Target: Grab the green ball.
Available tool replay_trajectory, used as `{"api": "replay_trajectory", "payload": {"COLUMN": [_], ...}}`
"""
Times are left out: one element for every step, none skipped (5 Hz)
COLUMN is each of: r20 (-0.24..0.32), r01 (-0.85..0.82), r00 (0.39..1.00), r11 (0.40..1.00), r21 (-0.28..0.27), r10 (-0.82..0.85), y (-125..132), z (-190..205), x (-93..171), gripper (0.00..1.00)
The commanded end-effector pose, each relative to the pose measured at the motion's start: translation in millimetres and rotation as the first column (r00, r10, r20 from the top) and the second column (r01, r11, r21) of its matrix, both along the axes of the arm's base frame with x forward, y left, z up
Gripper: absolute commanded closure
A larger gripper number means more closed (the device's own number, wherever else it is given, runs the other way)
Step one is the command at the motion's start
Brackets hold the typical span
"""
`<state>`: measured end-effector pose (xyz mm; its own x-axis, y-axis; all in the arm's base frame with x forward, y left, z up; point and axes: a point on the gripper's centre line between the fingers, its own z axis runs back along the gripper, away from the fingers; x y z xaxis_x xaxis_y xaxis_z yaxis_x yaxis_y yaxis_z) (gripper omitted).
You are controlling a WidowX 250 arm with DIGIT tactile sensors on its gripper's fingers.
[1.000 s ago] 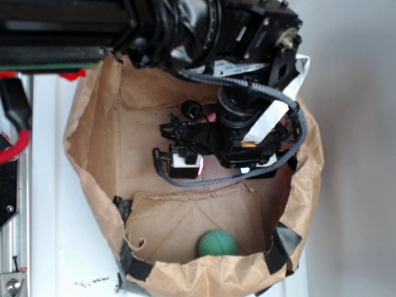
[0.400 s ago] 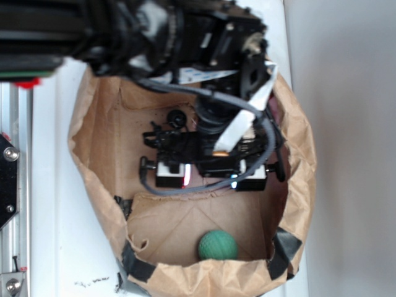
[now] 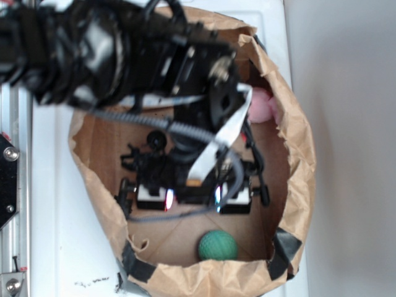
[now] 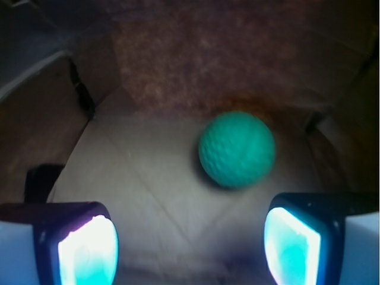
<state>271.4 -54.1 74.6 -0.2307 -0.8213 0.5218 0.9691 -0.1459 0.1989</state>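
- One green ball (image 3: 218, 245) sat on the floor of the brown paper bag (image 3: 301, 154), near the bag's front wall.
- Gripper (image 3: 193, 199) hung inside the bag, apart from the ball, not touching it.
- Jaws were spread wide, empty; in the wrist view both lit pads (image 4: 88, 252) framed the bottom corners, ball (image 4: 237, 149) ahead between them, closer to the right-hand one.
- Pink plush bunny (image 3: 263, 106) peeked out by the bag's far rim.
- Bag stood on a white table (image 3: 62, 235).

The black arm (image 3: 124, 55) carried a braided grey cable (image 3: 154, 120) and a white ribbon cable (image 3: 216, 145), while the gripper (image 4: 190, 243) had glowing cyan pads (image 4: 88, 249).
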Motion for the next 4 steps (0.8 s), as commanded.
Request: {"api": "replay_trajectory", "payload": {"r20": [0.144,0.153,0.148,0.113], "r01": [-0.081,-0.135,-0.172,-0.184], "r00": [0.987,0.980,0.975,0.977], "r11": [0.995,0.989,0.985,0.983], "r21": [0.059,0.055,0.028,-0.004], "r10": [0.072,0.125,0.166,0.183], "y": [-28.0,-28.0,-20.5,-22.6], "z": [6.7,3.9,9.9,15.9], "x": [2.2,9.4,19.9,23.8], "gripper": [0.00,0.00,0.00,0.00]}}
